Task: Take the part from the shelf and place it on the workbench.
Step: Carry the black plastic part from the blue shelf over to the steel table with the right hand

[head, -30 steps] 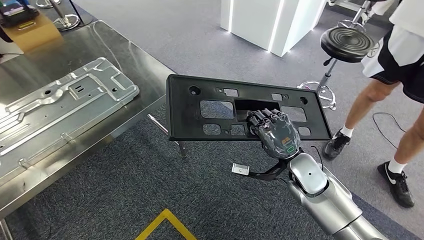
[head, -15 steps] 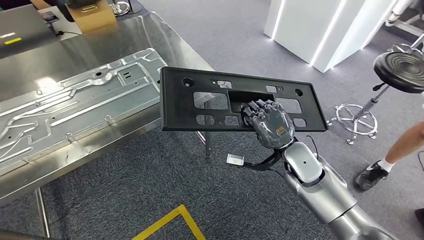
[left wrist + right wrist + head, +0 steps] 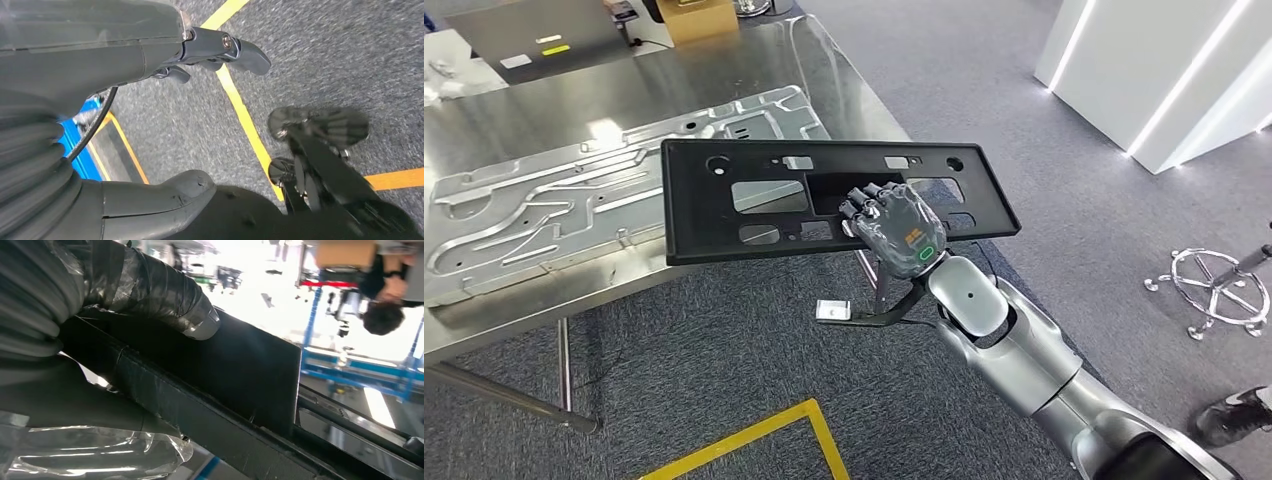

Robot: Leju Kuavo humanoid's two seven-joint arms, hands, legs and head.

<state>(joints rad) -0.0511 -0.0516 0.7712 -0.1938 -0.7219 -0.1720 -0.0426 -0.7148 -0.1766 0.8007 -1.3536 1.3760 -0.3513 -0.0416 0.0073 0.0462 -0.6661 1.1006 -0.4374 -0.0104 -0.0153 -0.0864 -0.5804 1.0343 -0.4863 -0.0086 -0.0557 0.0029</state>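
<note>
No words or numbers can be read. The back of the right hand [image 3: 902,232] carries a small orange mark and a green ring sign, too small to make out, while holding the black part [image 3: 824,200].

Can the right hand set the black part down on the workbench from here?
Probably yes: the right hand holds the black part already partly over the workbench, though a stamped metal panel lies beneath.

Head looks down; wrist views close-up.
</note>
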